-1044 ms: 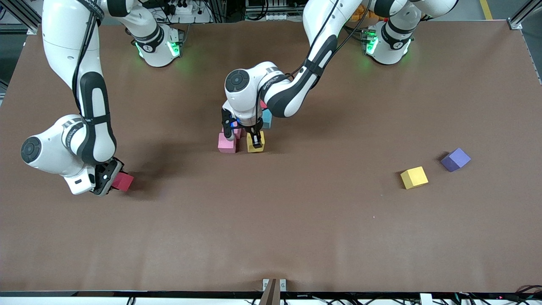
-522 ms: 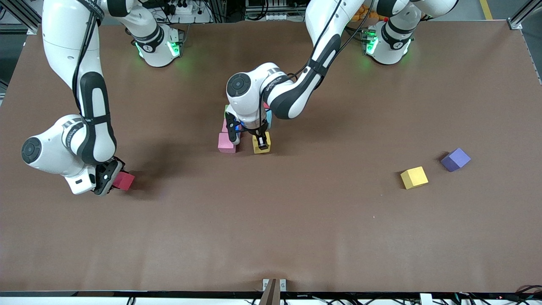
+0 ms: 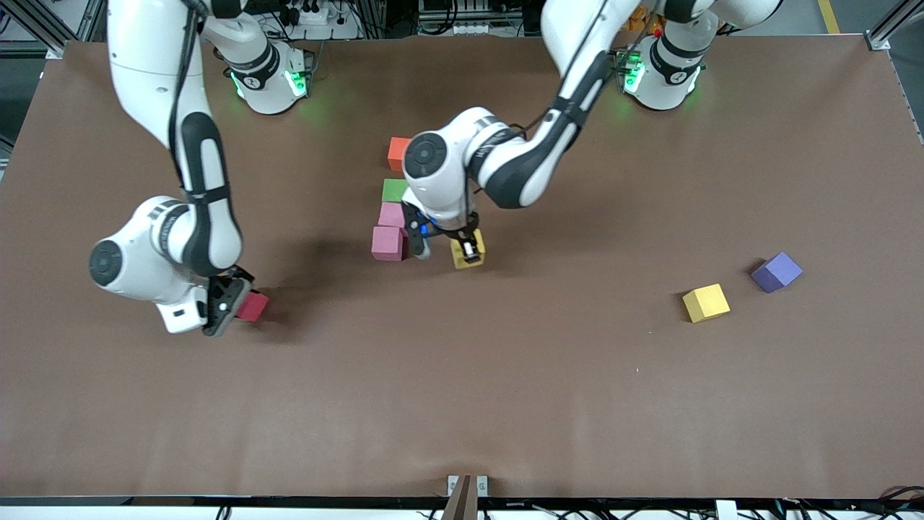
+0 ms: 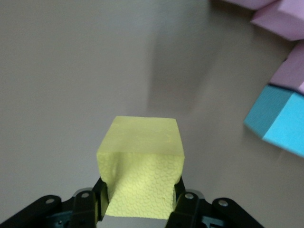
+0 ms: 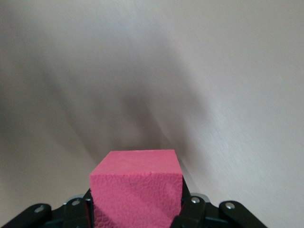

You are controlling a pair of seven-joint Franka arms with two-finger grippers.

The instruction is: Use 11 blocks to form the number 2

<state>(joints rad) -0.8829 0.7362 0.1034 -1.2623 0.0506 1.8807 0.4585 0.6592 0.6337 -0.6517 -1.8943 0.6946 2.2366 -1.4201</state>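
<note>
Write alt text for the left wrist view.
The left gripper holds a yellow foam cube between its fingers above the brown table. A light blue cube and pink cubes sit at the frame's edge.

Two arms, glossy white shells with rounded segments. Black bands and black oval inlays mark the joints and forearm links; a dark grey disc caps each wrist joint. Thin black cable runs along each upper link. Bases are white cylinders ringed in black, with green lamps glowing at their sides. Left pincer (image 3: 467, 252): black fingers, black mount, blue light beside it. Right pincer (image 3: 229, 307): black fingers on a white block. Wrist views show black knuckle plates with silver screw heads.
</note>
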